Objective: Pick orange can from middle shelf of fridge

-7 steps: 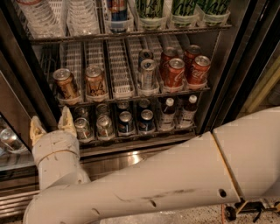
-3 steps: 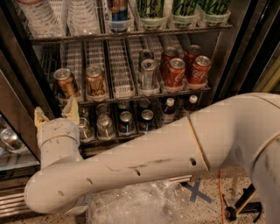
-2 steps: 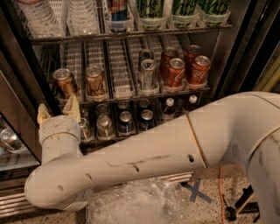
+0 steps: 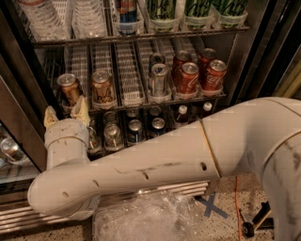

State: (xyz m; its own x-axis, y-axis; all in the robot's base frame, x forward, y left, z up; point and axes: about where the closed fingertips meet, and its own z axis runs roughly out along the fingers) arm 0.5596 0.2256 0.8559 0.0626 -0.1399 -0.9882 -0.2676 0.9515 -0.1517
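Observation:
The orange can (image 4: 69, 89), orange-brown with a silver lid, stands at the far left of the middle shelf (image 4: 129, 81) in the fridge (image 4: 245, 52). A similar orange can with paler markings (image 4: 102, 87) stands one lane to its right. My gripper (image 4: 66, 113) is open and empty. Its two pale fingertips (image 4: 83, 109) point upward just below and in front of the orange can, at the shelf's front edge. My white arm crosses the lower part of the view and hides part of the lower shelf.
Four red Coca-Cola cans (image 4: 188, 77) and two silver cans (image 4: 159, 79) stand at the middle shelf's right. Blue cans and small bottles (image 4: 135, 130) fill the shelf below. Bottles line the top shelf (image 4: 164, 9). The glass door (image 4: 16, 117) is at left. Crumpled plastic (image 4: 150, 219) lies on the floor.
My gripper has moved closer to the fridge, to just under the orange can. The arm has swung further into view.

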